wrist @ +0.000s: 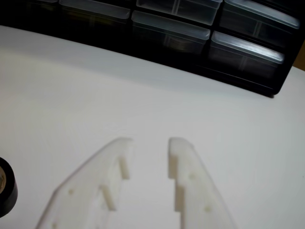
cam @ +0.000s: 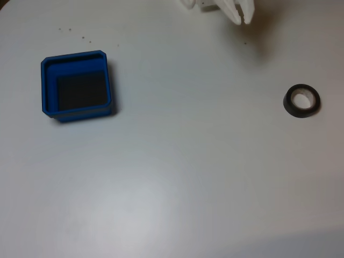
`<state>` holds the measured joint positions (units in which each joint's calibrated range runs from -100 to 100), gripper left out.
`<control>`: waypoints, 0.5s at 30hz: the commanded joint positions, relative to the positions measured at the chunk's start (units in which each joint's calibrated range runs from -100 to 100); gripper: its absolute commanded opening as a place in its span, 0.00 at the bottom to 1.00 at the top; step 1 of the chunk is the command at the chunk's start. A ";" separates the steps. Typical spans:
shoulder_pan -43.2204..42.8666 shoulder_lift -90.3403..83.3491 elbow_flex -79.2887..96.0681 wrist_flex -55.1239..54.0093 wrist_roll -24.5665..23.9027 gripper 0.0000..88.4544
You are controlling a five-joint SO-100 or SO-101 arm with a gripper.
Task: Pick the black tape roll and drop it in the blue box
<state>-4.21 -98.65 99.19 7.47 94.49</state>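
White tabletop (cam: 188,177), drawer cabinet (wrist: 190,33) behind. We log: gripper (wrist: 150,142) empty, jaws parted, aloft. Black tape roll (cam: 301,100) lies off to its side, well apart; blue box (cam: 77,86) opposite. Reach step (nothing grasped); next, swing over the roll and descend.

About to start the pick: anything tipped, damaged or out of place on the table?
Nothing stands out. The black tape roll lies flat on the table, the blue box sits upright and empty, and the gripper is open, holding nothing.
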 commanded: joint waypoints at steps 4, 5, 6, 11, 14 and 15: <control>-0.04 -0.02 0.81 -0.79 -0.19 0.01; -0.04 -0.02 0.81 -0.79 -0.19 0.01; -0.04 -0.02 0.81 -0.79 -0.19 0.01; -0.04 0.07 0.81 -0.79 -0.19 0.01; -0.24 0.15 0.81 -0.79 0.08 0.01; -0.73 0.15 0.81 -0.79 0.25 0.01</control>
<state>-4.21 -98.65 99.19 7.47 94.41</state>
